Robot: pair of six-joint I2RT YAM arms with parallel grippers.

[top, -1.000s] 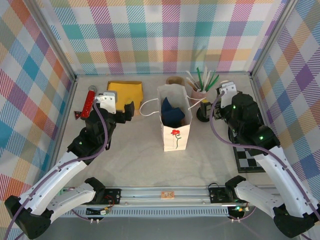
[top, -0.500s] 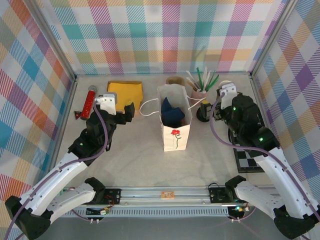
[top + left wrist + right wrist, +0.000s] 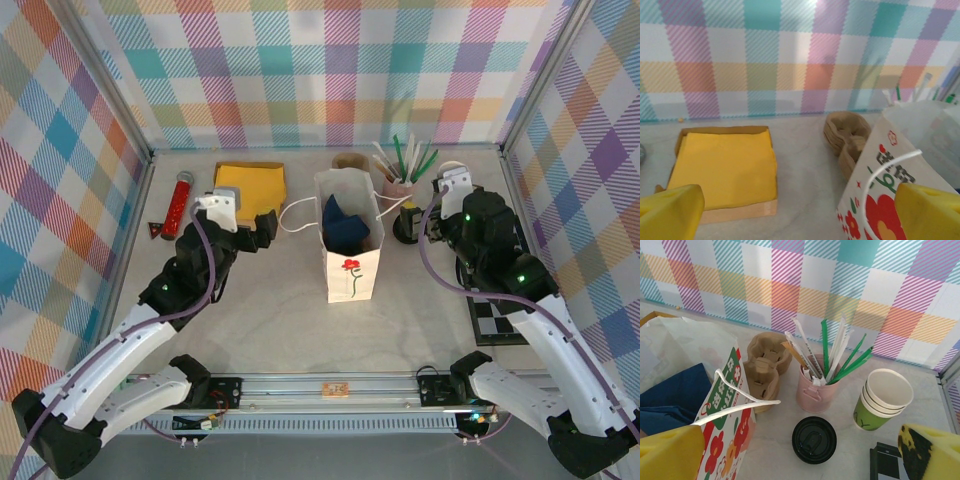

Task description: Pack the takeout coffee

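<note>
What shows of the takeout coffee (image 3: pixel 814 439) is a round black lid, seen from above. Anything under it is hidden, so I cannot tell whether there is a cup there or how full it might be. It is on the table just right of the white paper bag (image 3: pixel 351 268), in front of a pink tin of straws (image 3: pixel 815 393) and near a stack of lidless green cups (image 3: pixel 883 400).

The right gripper (image 3: pixel 801 451) hangs above it with its yellow fingers spread wide, holding nothing. The left gripper (image 3: pixel 800 210) is likewise spread and empty, on the bag's other side.

The lid is probably light, with a thin rim that dents under a hard squeeze. The safest hold looks to be across the lid's rim, kept level.
</note>
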